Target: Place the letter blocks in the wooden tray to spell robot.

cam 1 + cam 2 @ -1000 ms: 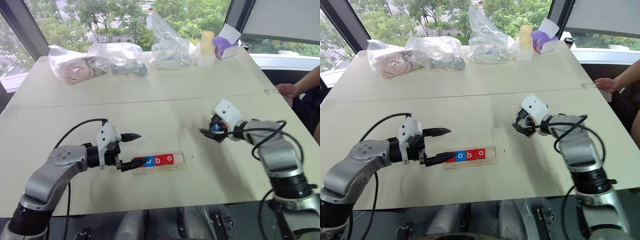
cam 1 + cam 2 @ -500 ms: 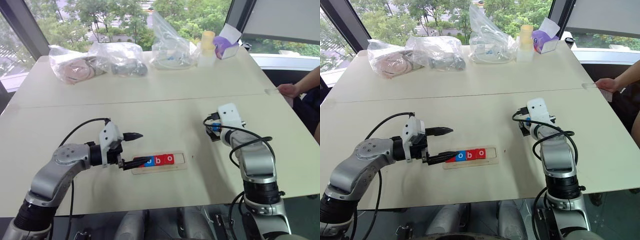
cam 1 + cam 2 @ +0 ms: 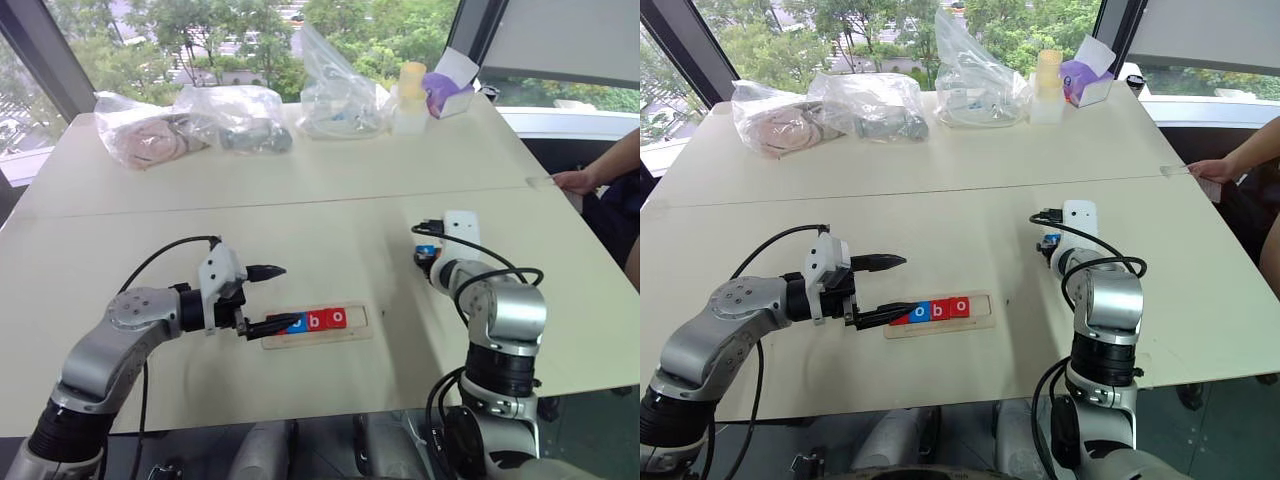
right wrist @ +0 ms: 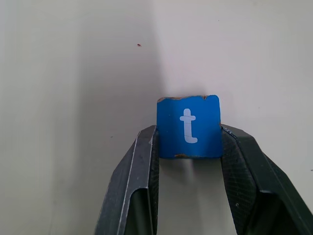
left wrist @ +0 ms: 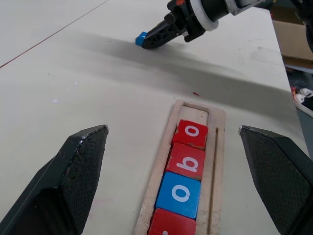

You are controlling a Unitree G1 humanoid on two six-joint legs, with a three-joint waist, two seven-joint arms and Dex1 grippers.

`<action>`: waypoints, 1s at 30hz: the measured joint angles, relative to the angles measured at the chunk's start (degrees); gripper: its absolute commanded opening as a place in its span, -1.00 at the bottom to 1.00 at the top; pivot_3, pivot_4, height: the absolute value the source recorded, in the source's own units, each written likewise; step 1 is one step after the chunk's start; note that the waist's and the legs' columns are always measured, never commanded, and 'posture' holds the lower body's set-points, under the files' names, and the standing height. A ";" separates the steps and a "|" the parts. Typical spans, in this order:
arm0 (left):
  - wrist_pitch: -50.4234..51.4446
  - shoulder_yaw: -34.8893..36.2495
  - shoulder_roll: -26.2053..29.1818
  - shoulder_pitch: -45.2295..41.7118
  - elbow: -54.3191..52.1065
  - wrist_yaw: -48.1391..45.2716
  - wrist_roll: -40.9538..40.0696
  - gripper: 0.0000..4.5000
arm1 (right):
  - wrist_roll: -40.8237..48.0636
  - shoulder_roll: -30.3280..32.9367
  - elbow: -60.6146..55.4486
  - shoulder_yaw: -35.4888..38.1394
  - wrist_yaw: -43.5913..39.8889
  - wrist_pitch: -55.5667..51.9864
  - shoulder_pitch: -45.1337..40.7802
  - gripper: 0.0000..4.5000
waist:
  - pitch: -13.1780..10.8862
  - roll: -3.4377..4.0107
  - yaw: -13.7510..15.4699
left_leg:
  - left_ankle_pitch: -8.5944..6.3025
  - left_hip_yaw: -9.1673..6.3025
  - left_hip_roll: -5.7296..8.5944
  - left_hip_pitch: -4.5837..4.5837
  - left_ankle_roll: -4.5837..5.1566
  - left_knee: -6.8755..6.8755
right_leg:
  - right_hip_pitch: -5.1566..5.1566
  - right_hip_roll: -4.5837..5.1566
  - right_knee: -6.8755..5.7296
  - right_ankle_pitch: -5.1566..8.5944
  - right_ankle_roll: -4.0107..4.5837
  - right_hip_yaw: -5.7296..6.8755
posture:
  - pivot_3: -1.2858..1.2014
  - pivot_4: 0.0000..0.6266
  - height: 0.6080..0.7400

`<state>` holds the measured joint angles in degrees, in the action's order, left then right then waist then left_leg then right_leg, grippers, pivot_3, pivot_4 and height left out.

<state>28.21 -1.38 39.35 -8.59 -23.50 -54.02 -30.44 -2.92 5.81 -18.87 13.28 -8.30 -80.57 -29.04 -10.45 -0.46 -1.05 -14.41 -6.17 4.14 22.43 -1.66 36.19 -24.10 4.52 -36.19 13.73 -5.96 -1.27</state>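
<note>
The wooden tray [image 3: 366, 319] lies in front of me at the table's near middle. In it sit several letter blocks in a row: a red one [image 5: 168, 226], a blue o [image 5: 179, 193], a red b [image 5: 187, 161] and a red o [image 5: 191, 133]. One slot at the tray's right end is bare. My left gripper [image 3: 272, 297] is open at the tray's left end, and its lower finger [image 3: 270, 325] covers part of the first red block. My right gripper [image 4: 188, 147] is shut on the blue t block [image 4: 188, 126], low over the table to the right of the tray.
Plastic bags [image 3: 235, 115], a pale bottle [image 3: 412, 95] and a purple box [image 3: 447, 92] stand along the far edge. A person's hand [image 3: 575, 180] rests at the table's right edge. A seam [image 3: 300, 205] crosses the tabletop.
My right wrist rolled, the gripper dipped slightly toward the table and its fingers closed on the blue t block. The left arm stayed still.
</note>
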 measured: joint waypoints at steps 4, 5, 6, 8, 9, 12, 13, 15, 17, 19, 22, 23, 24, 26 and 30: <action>0.00 -0.04 0.02 0.07 0.00 -0.18 -0.01 1.00 | 3.50 2.74 -10.72 -2.54 -2.37 -8.56 5.43 -0.49 | 0.02 0.00 0.27 | -0.01 -0.05 0.00 0.01 0.01 -0.06 | 0.00 0.02 0.02 0.01 0.00 0.03 | 0.03 -0.52 1.00; 0.00 -0.05 0.05 0.19 0.10 -0.27 0.00 1.00 | 4.92 3.18 -14.67 -2.92 -3.15 -9.56 8.29 -0.49 | 0.02 -0.01 0.32 | -0.02 -0.07 0.00 0.02 0.03 -0.06 | 0.02 0.02 0.03 0.01 0.00 0.04 | 0.03 -0.52 1.00; 0.00 -0.11 0.02 0.17 0.15 -0.48 -0.01 1.00 | 6.83 4.21 -18.47 -3.38 -4.08 -9.98 11.71 -0.49 | 0.02 0.00 0.40 | -0.02 -0.06 0.01 0.03 0.03 -0.06 | 0.03 0.04 0.05 0.02 -0.01 0.05 | 0.03 -0.52 1.00; 0.00 -0.15 0.01 0.09 0.31 -0.62 0.00 1.00 | 9.98 5.48 -23.83 -3.66 -5.04 -10.21 16.79 -0.49 | 0.03 -0.03 0.32 | -0.03 -0.05 0.01 0.01 0.05 -0.04 | 0.08 0.04 0.07 0.02 -0.02 0.07 | 0.03 -0.52 1.00; 0.00 -0.16 0.00 0.01 0.37 -0.71 0.00 1.00 | 11.34 5.99 -25.63 -3.58 -5.24 -10.30 18.55 -0.49 | 0.04 -0.03 0.29 | -0.03 -0.04 0.01 0.00 0.05 -0.02 | 0.09 0.04 0.07 0.02 -0.02 0.07 | 0.03 -0.52 1.00; 0.01 -0.28 -0.01 -0.27 0.44 -1.11 0.00 1.00 | 14.87 6.51 -28.87 -3.04 -4.61 -10.65 21.85 -0.49 | 0.04 -0.03 0.08 | -0.02 -0.04 -0.03 -0.04 0.04 0.02 | 0.10 0.01 0.06 0.03 -0.01 0.06 | 0.03 -0.52 1.00; 0.01 -0.32 -0.01 -0.30 0.45 -1.20 0.00 1.00 | 15.77 6.50 -29.34 -2.75 -4.12 -10.86 22.27 -0.49 | 0.04 -0.03 0.09 | -0.02 -0.05 -0.04 -0.05 0.03 0.03 | 0.11 0.01 0.05 0.04 0.00 0.06 | 0.03 -0.52 1.00; 0.01 -0.48 0.00 -0.46 0.64 -1.42 0.00 1.00 | 17.77 6.47 -29.57 -2.24 -2.62 -11.11 22.47 -0.49 | 0.04 -0.03 0.13 | -0.01 -0.05 -0.05 -0.06 0.03 0.04 | 0.12 0.00 0.05 0.07 0.05 0.06 | 0.03 -0.52 1.00; 0.03 -0.60 0.00 -0.66 0.94 -1.63 0.01 1.00 | 19.57 6.45 -29.66 -1.80 -1.04 -11.36 22.46 -0.27 | 0.04 -0.04 0.17 | -0.01 -0.05 -0.04 -0.05 0.03 0.05 | 0.12 -0.01 0.06 0.06 0.04 0.06 | 0.03 -0.52 1.00; 0.06 -0.65 0.00 -0.80 0.97 -1.74 0.01 1.00 | 21.48 6.36 -29.75 -1.36 0.31 -11.43 22.38 0.11 | 0.04 -0.04 0.17 | -0.01 -0.05 -0.04 -0.05 0.03 0.03 | 0.12 0.00 0.06 0.04 0.00 0.06 | 0.03 -0.52 1.00; 0.06 -0.67 0.00 -1.51 1.28 -1.88 0.02 1.00 | 25.39 9.04 -29.07 -1.79 0.96 -11.55 21.14 0.79 | 0.03 -0.03 0.18 | -0.01 -0.03 -0.01 -0.04 0.03 0.05 | 0.12 0.02 0.06 0.04 0.00 0.05 | 0.03 -0.52 1.00; 0.06 -0.67 0.00 -1.62 1.46 -1.94 0.05 1.00 | 26.95 11.51 -28.47 -1.97 0.35 -11.55 20.31 0.97 | 0.03 -0.03 0.23 | -0.01 -0.03 -0.01 -0.03 0.03 0.07 | 0.13 0.03 0.08 0.05 0.02 0.05 | 0.03 -0.52 1.00; 0.06 -0.68 0.00 -1.69 1.65 -1.99 0.09 1.00 | 28.88 14.76 -27.68 -2.19 -0.74 -11.55 19.25 0.97 | 0.01 -0.02 0.24 | -0.01 -0.01 0.00 -0.03 0.03 0.08 | 0.13 0.03 0.08 0.07 0.06 0.05 | 0.03 -0.52 1.00; 0.06 -0.73 0.00 -2.02 2.35 -2.02 0.48 1.00 | 33.68 22.49 -26.10 -2.66 -4.56 -11.55 15.35 0.97 | 0.00 -0.02 0.20 | -0.01 -0.01 -0.02 -0.02 0.04 0.07 | 0.13 0.02 0.10 0.10 0.10 0.07 | 0.03 -0.52 1.00; 0.00 -1.28 -0.03 -3.10 2.52 -2.16 0.80 1.00 | 37.99 41.47 -22.81 -8.04 -17.54 -6.24 10.24 0.97 | -0.07 0.06 0.33 | -0.03 0.00 -0.02 0.03 0.08 0.05 | 0.15 0.04 0.17 0.08 -0.07 0.15 | 0.03 -0.52 1.00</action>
<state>28.22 -2.66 39.33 -11.68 -20.98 -56.18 -29.64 35.08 47.27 -41.68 5.24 -25.84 -86.81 -18.80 -10.53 -0.40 -0.72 -14.44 -6.17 4.12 22.46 -1.59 36.24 -23.95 4.55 -36.02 13.82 -6.03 -1.12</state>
